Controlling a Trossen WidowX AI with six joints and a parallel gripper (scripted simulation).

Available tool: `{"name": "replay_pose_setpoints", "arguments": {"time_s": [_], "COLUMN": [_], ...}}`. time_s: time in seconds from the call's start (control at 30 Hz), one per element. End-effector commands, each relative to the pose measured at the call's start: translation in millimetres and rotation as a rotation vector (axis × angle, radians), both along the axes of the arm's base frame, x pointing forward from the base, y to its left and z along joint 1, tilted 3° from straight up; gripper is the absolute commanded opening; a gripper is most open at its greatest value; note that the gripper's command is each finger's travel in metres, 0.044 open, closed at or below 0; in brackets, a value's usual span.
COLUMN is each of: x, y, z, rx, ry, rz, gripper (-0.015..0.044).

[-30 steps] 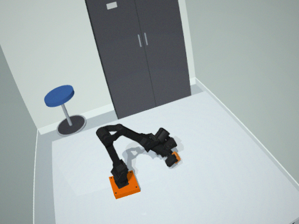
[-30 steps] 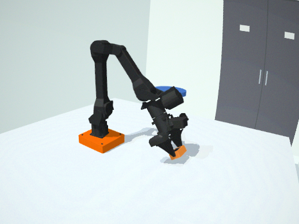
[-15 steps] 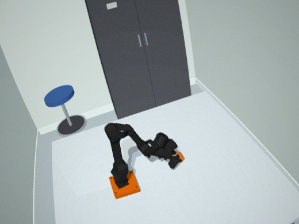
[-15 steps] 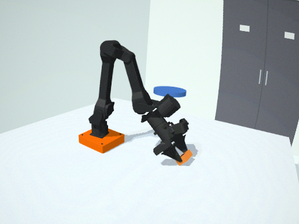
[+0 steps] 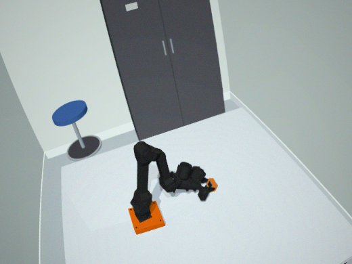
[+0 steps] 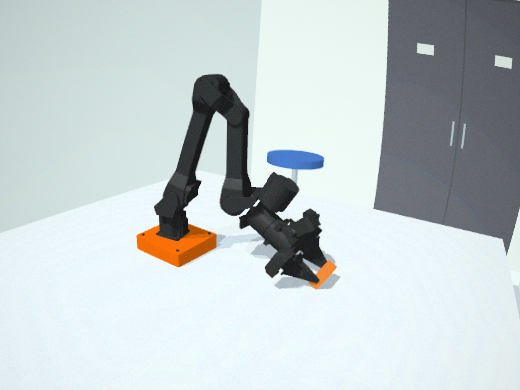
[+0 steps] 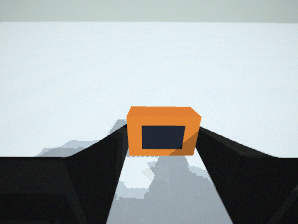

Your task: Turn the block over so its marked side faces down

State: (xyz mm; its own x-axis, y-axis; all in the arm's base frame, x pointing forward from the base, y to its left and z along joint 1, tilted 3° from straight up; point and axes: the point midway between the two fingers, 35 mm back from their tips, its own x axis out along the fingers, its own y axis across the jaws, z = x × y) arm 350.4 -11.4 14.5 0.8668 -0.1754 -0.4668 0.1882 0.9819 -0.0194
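An orange block (image 5: 212, 184) (image 6: 324, 274) (image 7: 162, 131) with a dark marked rectangle on one face sits between my fingers. My gripper (image 5: 208, 188) (image 6: 315, 272) (image 7: 160, 128) is shut on the block. In the wrist view the marked face points back toward the camera. The arm is bent low and the gripper is tilted steeply, holding the block tipped just above or at the white table (image 5: 257, 203) (image 6: 150, 325) (image 7: 75, 75). I cannot tell whether the block's lower edge touches the table.
The arm's orange base (image 5: 146, 221) (image 6: 176, 243) stands on the table left of the block. A blue stool (image 5: 70, 112) (image 6: 295, 159) and a dark cabinet (image 5: 169, 68) (image 6: 450, 115) stand beyond the table.
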Motion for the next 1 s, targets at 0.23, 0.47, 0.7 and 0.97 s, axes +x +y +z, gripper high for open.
{"name": "replay_pose_setpoints", "arguments": {"time_s": [0.23,0.47,0.7,0.97], "x": [-21.2,-30.1,-30.3,-30.3], "y": [-2.2,-3.0,-2.8,-2.8], "z": [-7.5,-0.8,2.8,2.8], "rx": [-0.029,-0.039,-0.038,-0.038], "ry": [-0.079,-0.145,-0.16,-0.16], "rz": [-0.004,-0.007,-0.008,-0.008], "gripper": [0.0,0.0,0.0,0.0]}}
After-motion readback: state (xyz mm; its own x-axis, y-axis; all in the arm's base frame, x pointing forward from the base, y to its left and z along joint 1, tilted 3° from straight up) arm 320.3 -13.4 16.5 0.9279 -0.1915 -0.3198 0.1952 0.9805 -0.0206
